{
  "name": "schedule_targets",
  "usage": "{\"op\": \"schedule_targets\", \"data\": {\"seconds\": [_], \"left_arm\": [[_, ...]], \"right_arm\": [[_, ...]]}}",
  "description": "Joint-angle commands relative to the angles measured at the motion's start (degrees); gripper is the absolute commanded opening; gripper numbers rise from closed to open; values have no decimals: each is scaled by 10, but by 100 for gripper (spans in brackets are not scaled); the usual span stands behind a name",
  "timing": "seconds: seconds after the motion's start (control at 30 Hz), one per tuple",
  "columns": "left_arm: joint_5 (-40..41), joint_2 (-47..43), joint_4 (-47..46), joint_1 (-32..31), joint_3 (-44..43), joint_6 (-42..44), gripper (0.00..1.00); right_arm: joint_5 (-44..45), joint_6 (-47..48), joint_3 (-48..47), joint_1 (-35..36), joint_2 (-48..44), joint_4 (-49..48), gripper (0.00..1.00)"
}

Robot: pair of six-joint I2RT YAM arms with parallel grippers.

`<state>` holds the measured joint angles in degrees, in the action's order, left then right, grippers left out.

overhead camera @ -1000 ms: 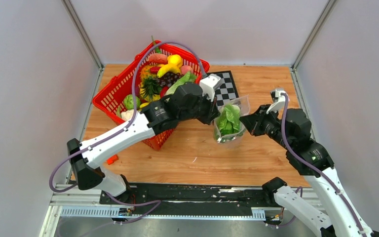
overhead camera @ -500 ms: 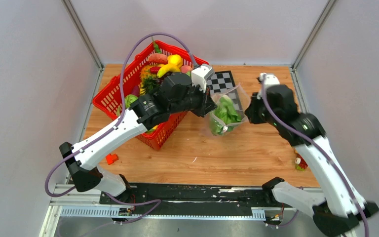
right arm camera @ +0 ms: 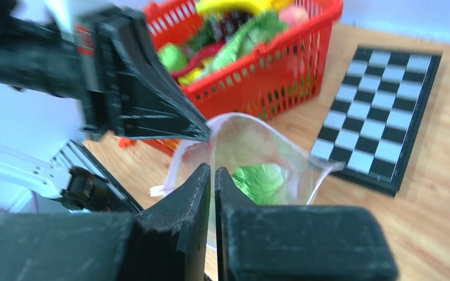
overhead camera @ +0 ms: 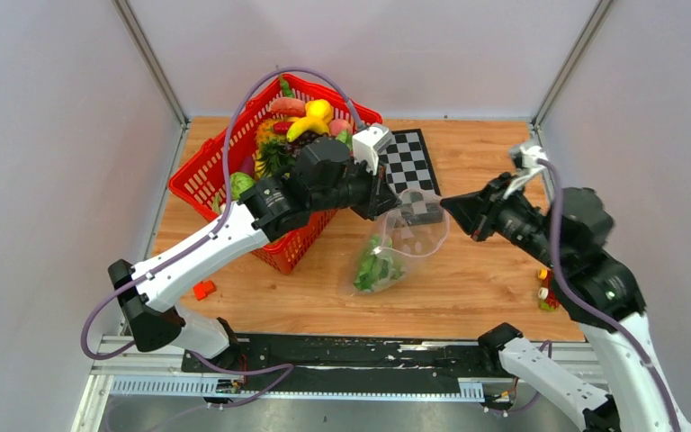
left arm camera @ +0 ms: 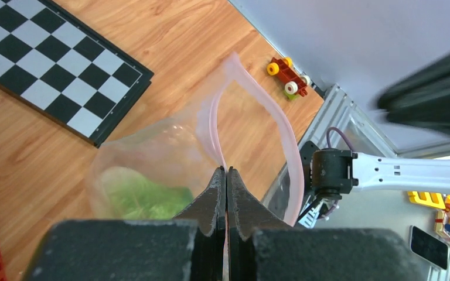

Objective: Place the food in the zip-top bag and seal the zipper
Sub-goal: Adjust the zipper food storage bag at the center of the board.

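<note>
Right claw (overhead camera: 445, 203) has let go and moved up, jaws nearly together on nothing, so the bag (overhead camera: 412, 238) now dangles from the left claw (overhead camera: 395, 206), clamped on its zipper (left arm camera: 293, 153), lettuce (overhead camera: 375, 268) sagging low, mouth gaping toward the right claw.

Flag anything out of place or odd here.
The zip-top bag is held askew by the left jaws alone, its zipper gaping unsealed and the lettuce slumped in the low corner. The right jaws are off it. Two stray toys lie on the table: an orange piece by the left arm, a red-and-yellow one near the right edge.
</note>
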<state>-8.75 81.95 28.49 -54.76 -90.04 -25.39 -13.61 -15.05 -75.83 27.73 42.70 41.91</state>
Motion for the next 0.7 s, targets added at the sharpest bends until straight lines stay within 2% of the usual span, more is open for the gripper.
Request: {"op": "schedule_targets", "data": {"seconds": [0.0, 0.07, 0.17, 0.23, 0.3, 0.43, 0.57, 0.67], "left_arm": [[-9, -29, -52, -3, 18, -13, 0], [2, -32, -45, -3, 21, -10, 0], [10, -38, -53, -3, 31, -11, 0], [15, -38, -57, -3, 37, -11, 0], [12, -37, -60, -3, 40, -14, 0], [4, -40, -73, -3, 51, -23, 0], [-3, -41, -75, -3, 53, -25, 0], [-4, -41, -75, -3, 58, -26, 0]], "right_arm": [[17, -29, 52, 1, 15, -11, 11], [77, -46, 71, 1, 0, -2, 24], [145, -78, 85, 1, -20, 35, 53], [164, -91, 89, 1, -31, 50, 62], [170, -100, 96, 1, -41, 57, 65], [190, -110, 115, 1, -24, 66, 65], [106, -136, 141, 1, 10, 8, 64], [84, -144, 153, 1, 38, -31, 58]]}}
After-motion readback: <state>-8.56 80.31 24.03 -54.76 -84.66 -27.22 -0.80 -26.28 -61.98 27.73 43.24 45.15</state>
